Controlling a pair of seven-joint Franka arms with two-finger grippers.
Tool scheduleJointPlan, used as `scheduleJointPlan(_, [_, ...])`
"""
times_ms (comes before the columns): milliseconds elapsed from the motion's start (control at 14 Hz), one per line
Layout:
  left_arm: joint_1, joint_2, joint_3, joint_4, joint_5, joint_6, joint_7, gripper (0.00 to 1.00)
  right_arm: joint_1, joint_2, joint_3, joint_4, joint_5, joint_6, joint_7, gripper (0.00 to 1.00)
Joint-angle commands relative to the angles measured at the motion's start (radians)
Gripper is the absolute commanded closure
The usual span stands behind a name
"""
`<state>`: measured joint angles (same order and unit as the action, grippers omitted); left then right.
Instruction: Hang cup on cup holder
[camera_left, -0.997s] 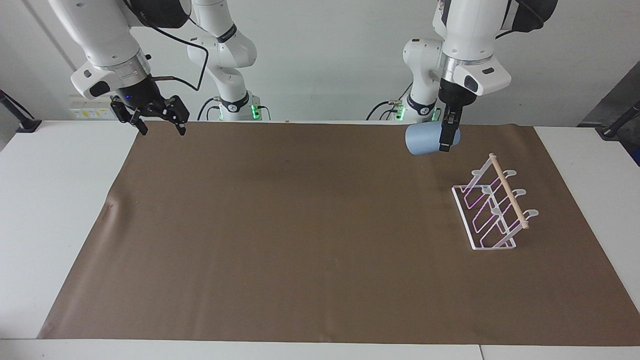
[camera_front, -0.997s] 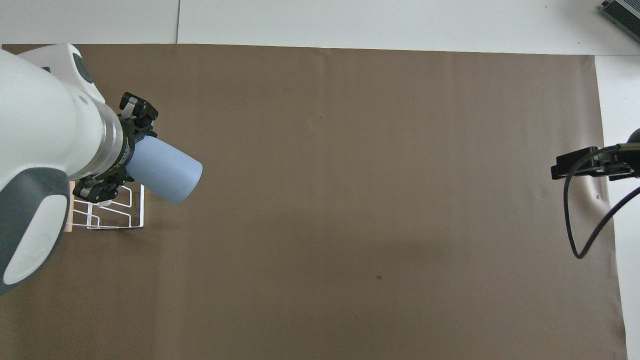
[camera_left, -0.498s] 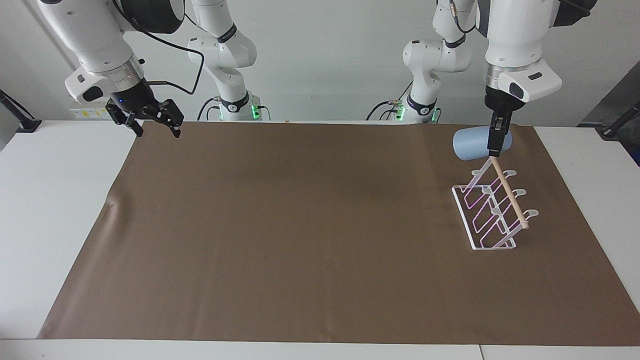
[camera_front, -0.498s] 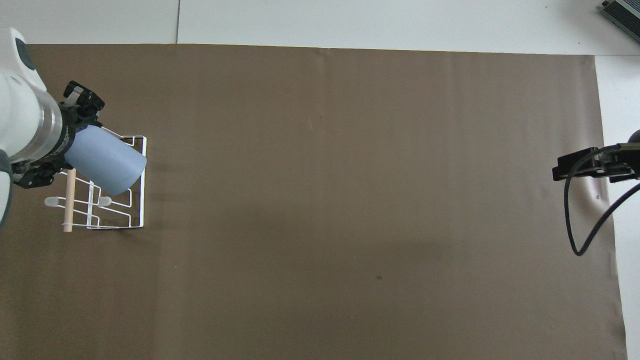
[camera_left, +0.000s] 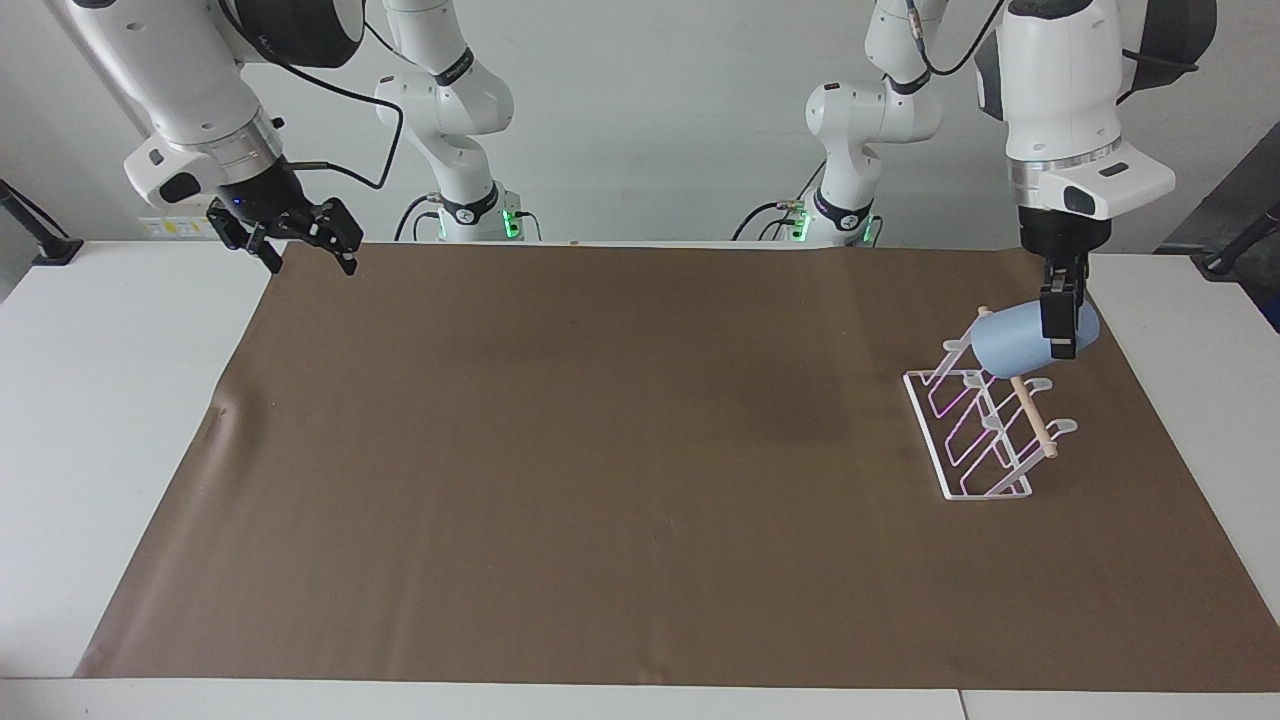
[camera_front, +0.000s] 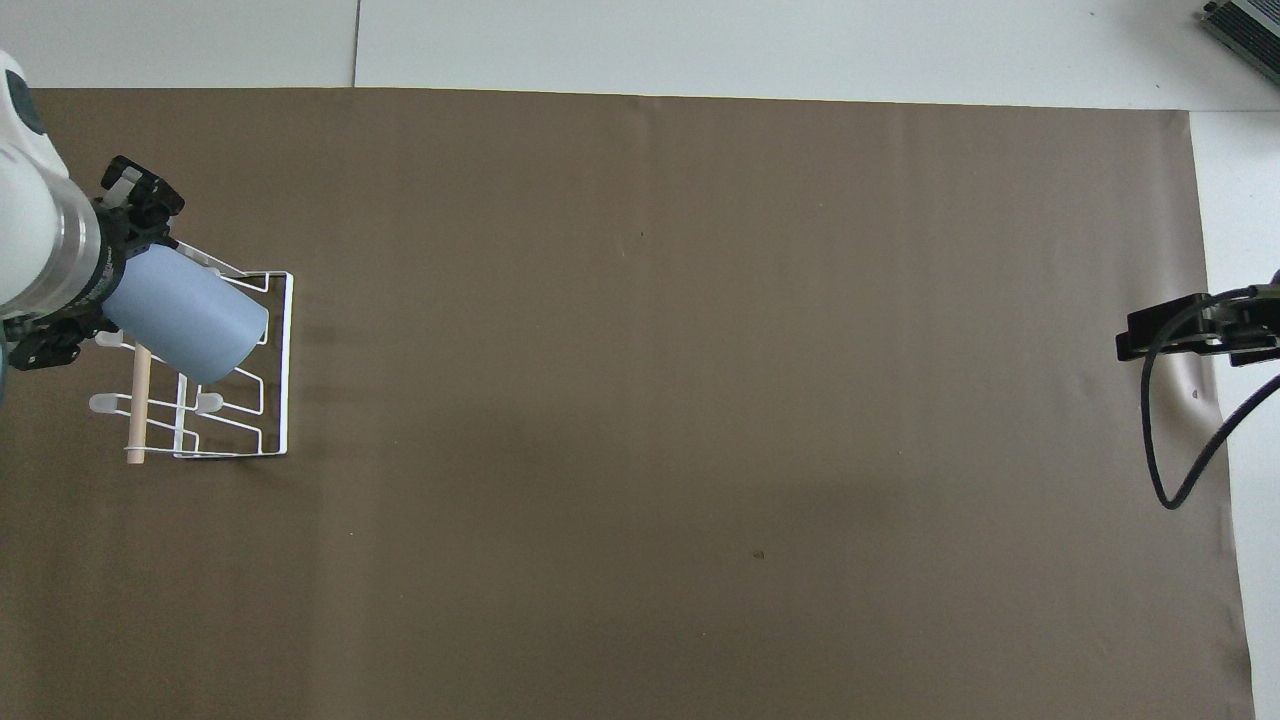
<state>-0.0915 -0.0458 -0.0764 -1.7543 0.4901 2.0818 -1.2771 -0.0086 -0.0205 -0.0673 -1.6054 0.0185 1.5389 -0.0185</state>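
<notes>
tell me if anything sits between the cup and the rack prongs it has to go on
Nothing visible does. The left gripper holds the cup tilted right over the cup holder, at its end nearer the robots.

One camera sits high across the table, facing both robots, the other hangs steeply above their end looking forward, and both, half a turn apart, share the brown mat.
</notes>
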Motion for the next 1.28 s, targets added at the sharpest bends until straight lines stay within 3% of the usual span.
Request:
scheduleJointPlan(0, [0.048,-0.075,-0.010,-0.146,0.068,0.148,-0.043,1.00,0.007,-0.024,-0.009,-0.008,-0.006,-0.003,-0.009,0.00])
scheduleJointPlan(427, [0.075,0.016,-0.010,-0.152,0.247,0.277,-0.180,1.00,0.007,-0.125,-0.009,-0.008,-0.006,-0.010,-0.008,0.00])
scheduleJointPlan(569, [0.073,0.055,-0.010,-0.145,0.348,0.285,-0.275,1.00,0.007,-0.127,-0.009,-0.008,-0.006,-0.010,-0.009,0.00])
scheduleJointPlan(854, [0.075,0.070,-0.010,-0.143,0.372,0.299,-0.310,1.00,0.009,-0.127,-0.006,-0.010,-0.003,-0.017,-0.011,0.00])
scheduleJointPlan(1068, [0.064,0.101,-0.011,-0.143,0.503,0.299,-0.463,1.00,-0.008,-0.128,-0.015,-0.008,0.003,-0.052,-0.012,0.00])
scheduleJointPlan(1210, [0.062,0.101,-0.010,-0.151,0.515,0.299,-0.478,1.00,0.002,-0.130,-0.012,-0.016,0.000,-0.057,-0.008,0.00])
